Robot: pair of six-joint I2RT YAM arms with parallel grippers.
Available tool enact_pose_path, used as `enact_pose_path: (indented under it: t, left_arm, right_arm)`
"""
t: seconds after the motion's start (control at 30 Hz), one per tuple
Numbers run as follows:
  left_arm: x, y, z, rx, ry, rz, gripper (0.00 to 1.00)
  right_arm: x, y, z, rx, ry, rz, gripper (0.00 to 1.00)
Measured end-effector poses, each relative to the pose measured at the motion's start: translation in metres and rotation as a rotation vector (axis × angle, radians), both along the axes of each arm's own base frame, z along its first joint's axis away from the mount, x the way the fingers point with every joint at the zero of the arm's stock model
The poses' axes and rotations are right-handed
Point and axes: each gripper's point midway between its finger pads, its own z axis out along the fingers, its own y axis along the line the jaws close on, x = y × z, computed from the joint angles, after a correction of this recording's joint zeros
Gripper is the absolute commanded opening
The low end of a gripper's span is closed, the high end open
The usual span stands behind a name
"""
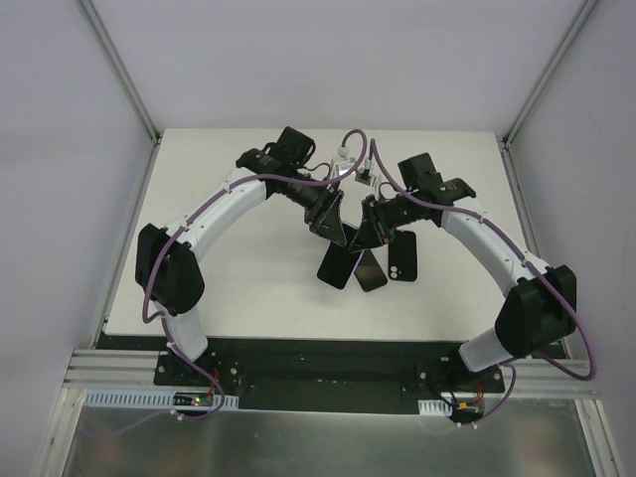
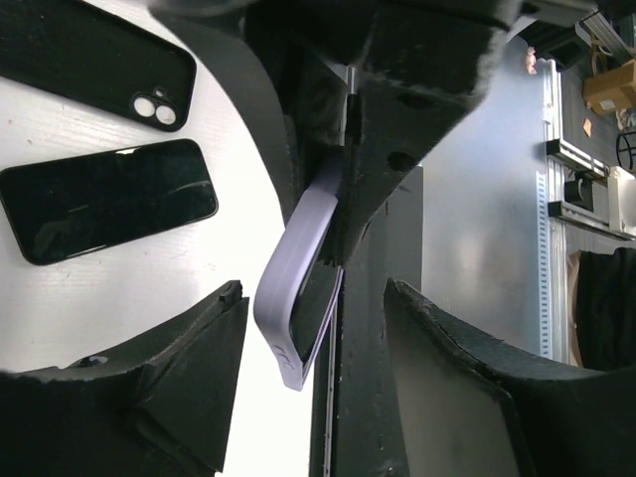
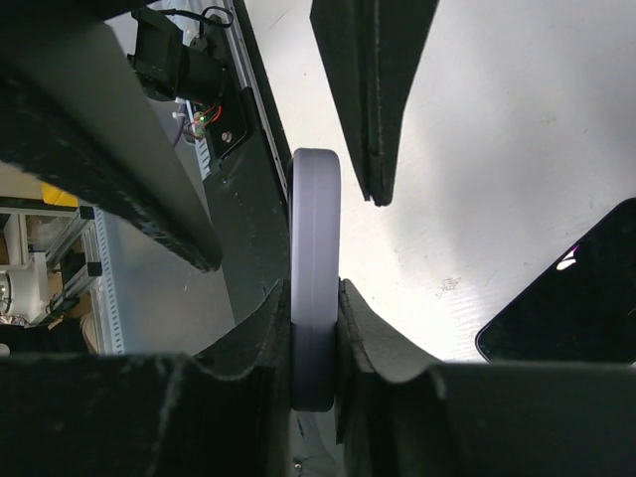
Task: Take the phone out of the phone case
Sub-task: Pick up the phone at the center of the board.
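Right gripper clamped narrow on the lavender phone case, held tilted above the middle of the table. Left gripper fingers half-spread, straddling the case's free end, not gripping.

The phone case is plain pale lavender with no pattern. The left gripper and right gripper are matte black. In the upper left of the left wrist view, a phone shows glossy black against the white table. The black slab above it, perhaps a case, has two silver-ringed lenses. The arms are white, with purple cables.
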Motion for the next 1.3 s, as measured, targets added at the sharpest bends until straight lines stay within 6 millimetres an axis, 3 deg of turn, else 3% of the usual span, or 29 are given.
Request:
enact_pose_path:
  t: [0.1, 0.3, 0.4, 0.63, 0.87, 1.07, 1.13, 1.2, 1.27, 1.3]
  left_arm:
    - [0.001, -0.001, -0.002, 0.002, 0.002, -0.001, 0.52]
    - [0.004, 0.000, -0.001, 0.000, -0.008, 0.003, 0.86]
    - [0.010, 0.005, -0.002, 0.001, -0.001, 0.023, 0.93]
    - [0.022, 0.033, -0.006, 0.003, 0.030, 0.113, 0.97]
    - [0.013, 0.028, 0.018, -0.076, 0.031, 0.105, 0.95]
    - [0.015, 0.020, 0.018, -0.120, 0.091, 0.127, 0.74]
    - [0.016, 0.018, 0.015, -0.133, 0.121, 0.138, 0.58]
    - [0.018, 0.015, 0.015, -0.146, 0.150, 0.152, 0.34]
    - [0.020, 0.011, 0.020, -0.173, 0.173, 0.157, 0.00]
    - [0.021, 0.010, 0.023, -0.187, 0.184, 0.156, 0.00]
  right_arm:
    - [-0.001, 0.000, 0.003, 0.006, -0.007, 0.002, 0.00]
    - [-0.003, -0.001, 0.006, 0.007, -0.026, -0.002, 0.00]
    - [-0.002, -0.004, 0.008, 0.011, -0.046, -0.019, 0.00]
    - [0.013, -0.011, 0.034, 0.066, -0.111, -0.129, 0.00]
    - [0.032, -0.011, 0.080, 0.135, -0.188, -0.200, 0.00]
    - [0.051, -0.017, 0.101, 0.185, -0.197, -0.282, 0.00]
    - [0.055, -0.018, 0.105, 0.198, -0.189, -0.305, 0.00]
    - [0.059, -0.019, 0.109, 0.211, -0.184, -0.322, 0.00]
    - [0.062, -0.019, 0.113, 0.224, -0.181, -0.335, 0.00]
    - [0.063, -0.019, 0.115, 0.231, -0.190, -0.334, 0.00]
